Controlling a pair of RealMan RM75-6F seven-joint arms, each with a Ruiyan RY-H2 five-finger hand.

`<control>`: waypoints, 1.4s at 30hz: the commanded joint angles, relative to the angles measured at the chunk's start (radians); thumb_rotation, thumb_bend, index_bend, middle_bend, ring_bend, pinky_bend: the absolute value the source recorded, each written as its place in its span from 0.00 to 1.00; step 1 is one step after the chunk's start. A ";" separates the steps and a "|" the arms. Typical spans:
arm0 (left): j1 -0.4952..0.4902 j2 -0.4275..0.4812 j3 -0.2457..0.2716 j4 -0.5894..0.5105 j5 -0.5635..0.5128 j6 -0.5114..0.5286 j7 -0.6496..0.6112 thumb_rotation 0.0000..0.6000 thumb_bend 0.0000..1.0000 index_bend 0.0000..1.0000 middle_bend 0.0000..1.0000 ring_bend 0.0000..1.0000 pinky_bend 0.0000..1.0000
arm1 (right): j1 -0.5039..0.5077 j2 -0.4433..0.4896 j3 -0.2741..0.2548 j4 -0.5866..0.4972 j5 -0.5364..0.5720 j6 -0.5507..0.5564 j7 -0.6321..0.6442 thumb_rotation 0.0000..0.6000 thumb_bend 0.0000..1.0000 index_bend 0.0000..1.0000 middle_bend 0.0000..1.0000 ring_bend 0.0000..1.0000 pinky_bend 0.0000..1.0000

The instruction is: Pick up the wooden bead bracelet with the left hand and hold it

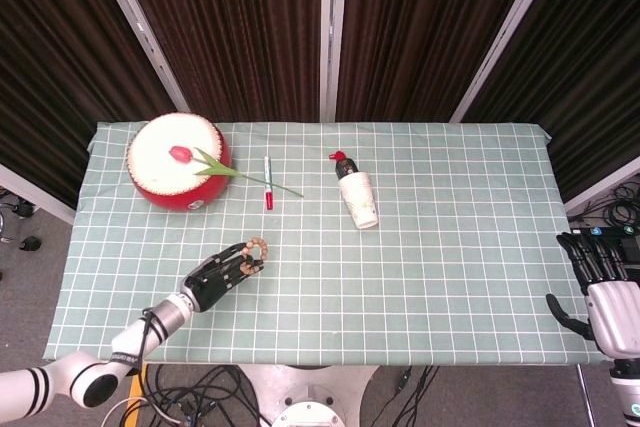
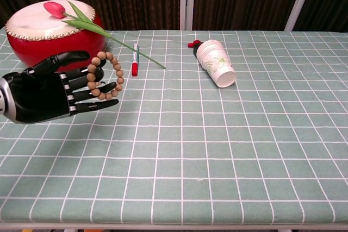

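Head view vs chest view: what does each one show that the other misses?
Only the head view shows the right hand, open and idle off the table's right edge, plus the floor and cables.

Only the chest view shows the beads looped over the left hand's fingers, with the bracelet lifted off the cloth.

Both show the left hand holding the wooden bead bracelet, the red drum with the tulip on it, the red marker and the stack of paper cups lying on its side.
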 commanded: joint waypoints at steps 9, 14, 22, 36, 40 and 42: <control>-0.005 0.044 -0.053 -0.002 0.013 -0.126 -0.137 1.00 0.30 0.57 0.58 0.31 0.13 | -0.002 0.003 0.001 -0.003 0.000 0.004 0.000 1.00 0.23 0.00 0.09 0.00 0.00; -0.006 0.047 -0.063 0.002 -0.005 -0.152 -0.098 1.00 0.30 0.66 0.58 0.31 0.13 | -0.002 0.002 0.001 -0.002 0.000 0.004 0.002 1.00 0.23 0.00 0.09 0.00 0.00; 0.009 0.052 -0.093 -0.018 -0.072 -0.182 -0.025 1.00 0.30 0.62 0.62 0.32 0.13 | -0.001 0.000 0.001 0.001 0.001 0.000 0.006 1.00 0.23 0.00 0.09 0.00 0.00; 0.063 0.034 -0.137 -0.025 -0.076 -0.158 0.104 0.40 0.18 0.58 0.59 0.33 0.13 | -0.004 0.000 0.000 0.000 -0.001 0.005 0.005 1.00 0.22 0.00 0.09 0.00 0.00; 0.068 0.031 -0.144 -0.027 -0.073 -0.168 0.129 0.49 0.22 0.58 0.59 0.33 0.13 | -0.005 0.000 0.000 0.001 0.000 0.004 0.005 1.00 0.22 0.00 0.09 0.00 0.00; 0.068 0.032 -0.147 -0.026 -0.069 -0.176 0.145 0.84 0.29 0.57 0.59 0.33 0.13 | -0.004 0.000 0.000 0.001 0.001 0.004 0.006 1.00 0.22 0.00 0.09 0.00 0.00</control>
